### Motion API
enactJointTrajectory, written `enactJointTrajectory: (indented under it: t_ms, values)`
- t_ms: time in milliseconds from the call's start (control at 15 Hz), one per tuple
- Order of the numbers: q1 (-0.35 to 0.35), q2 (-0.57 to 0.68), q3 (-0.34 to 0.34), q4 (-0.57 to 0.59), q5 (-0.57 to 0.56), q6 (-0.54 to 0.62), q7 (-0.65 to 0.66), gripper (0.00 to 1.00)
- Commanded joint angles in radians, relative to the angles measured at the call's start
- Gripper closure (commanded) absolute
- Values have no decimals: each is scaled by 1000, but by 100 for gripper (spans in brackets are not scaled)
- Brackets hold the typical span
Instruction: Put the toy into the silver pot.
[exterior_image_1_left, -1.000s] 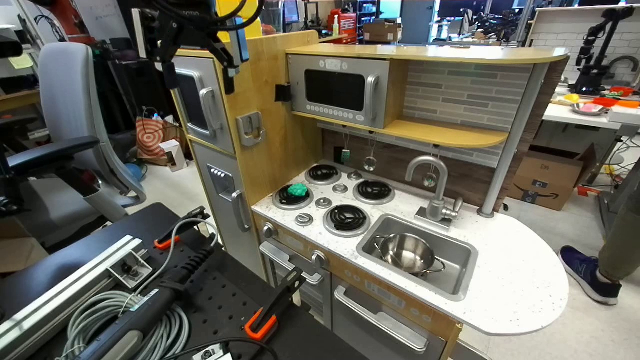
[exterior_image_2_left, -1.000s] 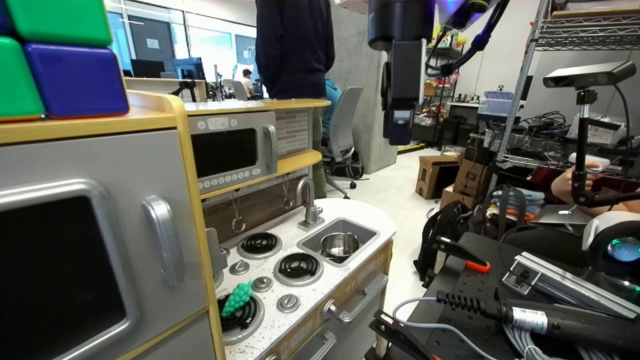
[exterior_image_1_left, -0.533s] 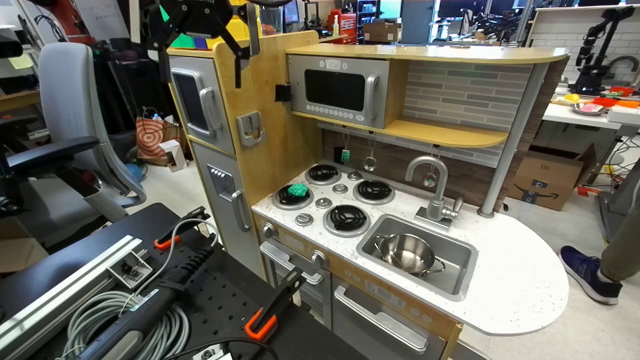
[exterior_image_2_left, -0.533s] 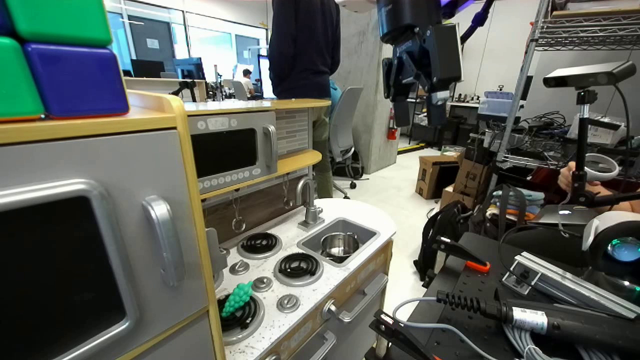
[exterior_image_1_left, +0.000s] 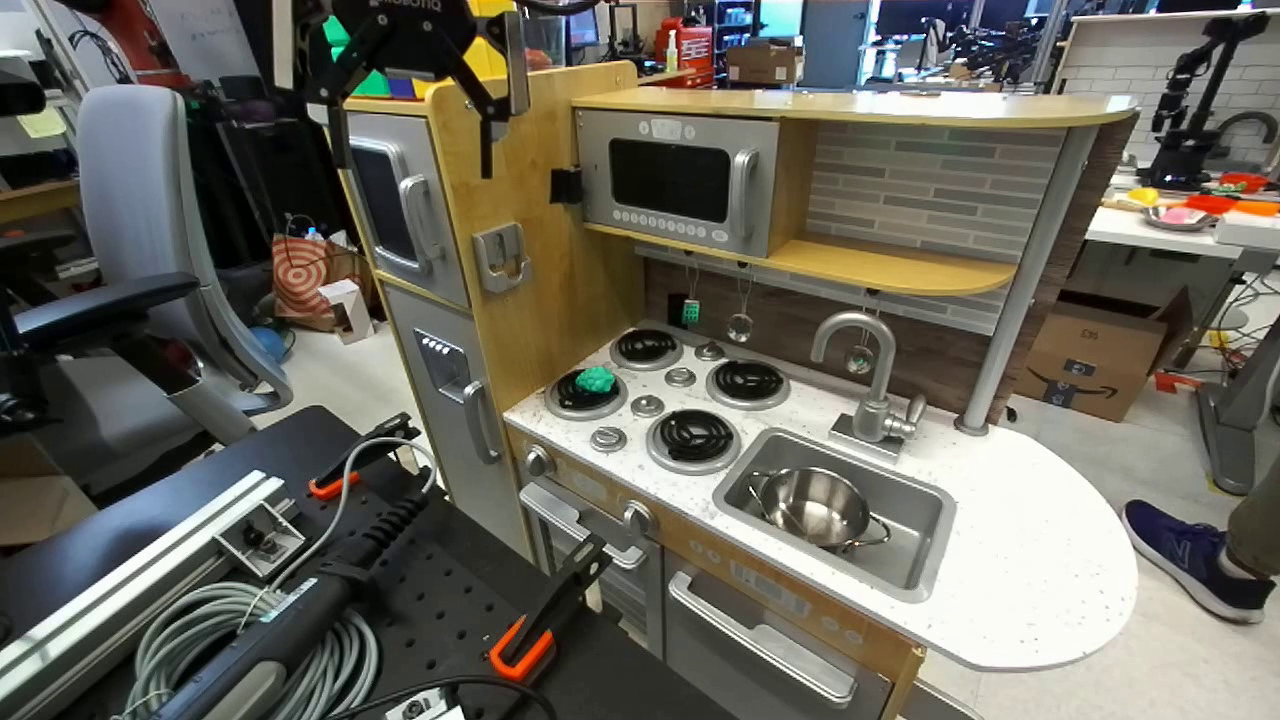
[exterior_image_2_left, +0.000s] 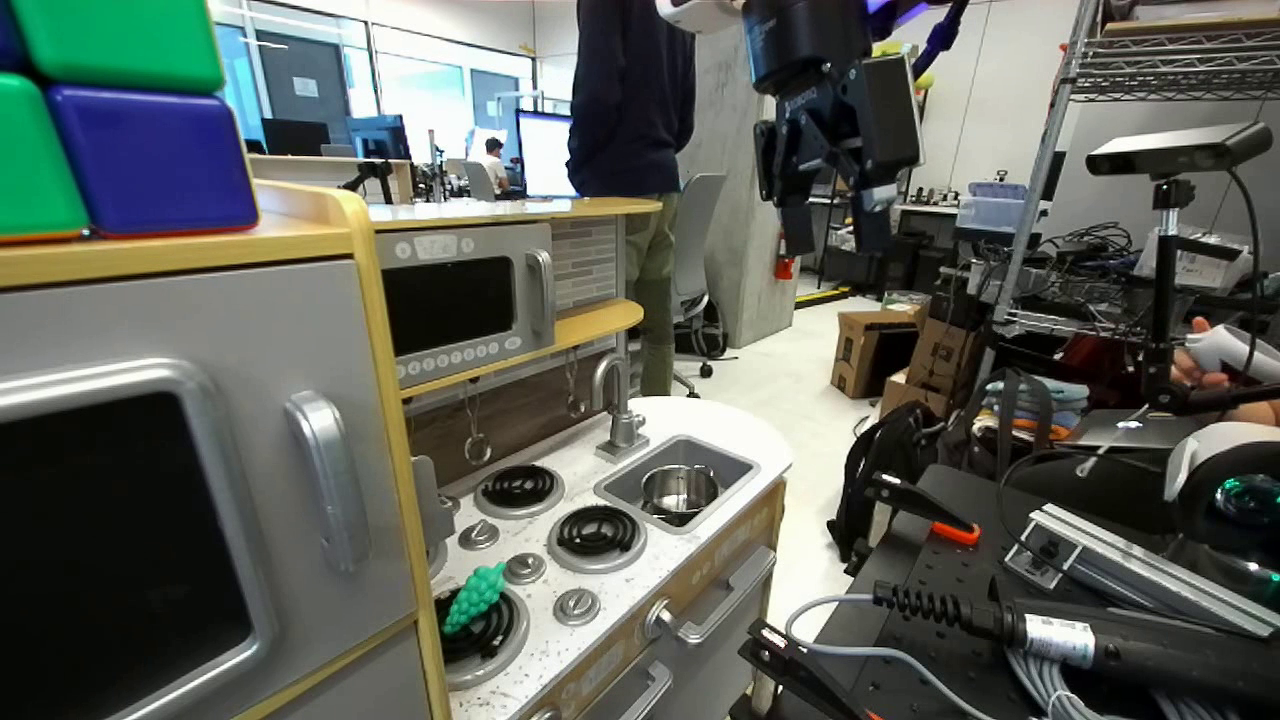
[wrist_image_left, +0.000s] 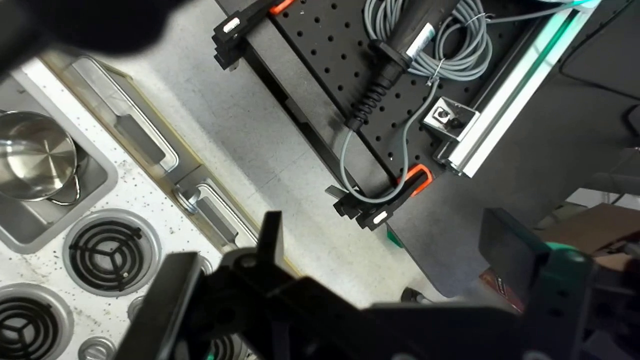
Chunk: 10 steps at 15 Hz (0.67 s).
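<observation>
We held our hand high, spread wide; the toy lay on the near left burner, the silver pot in the sink at right.

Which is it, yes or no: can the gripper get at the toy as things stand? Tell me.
Probably yes: the gripper is open and empty, and the toy lies uncovered on a burner. The cabinet beside it may crowd one side.
</observation>
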Motion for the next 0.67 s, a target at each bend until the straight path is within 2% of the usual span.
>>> enactJointTrajectory:
  t_ms: [0, 200, 467, 600]
  values:
    - [-23, -7, 18, -28, 23, 122, 0, 0]
    - [-20, 12, 11, -57, 51, 357, -15, 0]
    - [-26, 102, 21, -43, 12, 579, 9, 0]
    - [-40, 180, 27, -8, -28, 655, 49, 0]
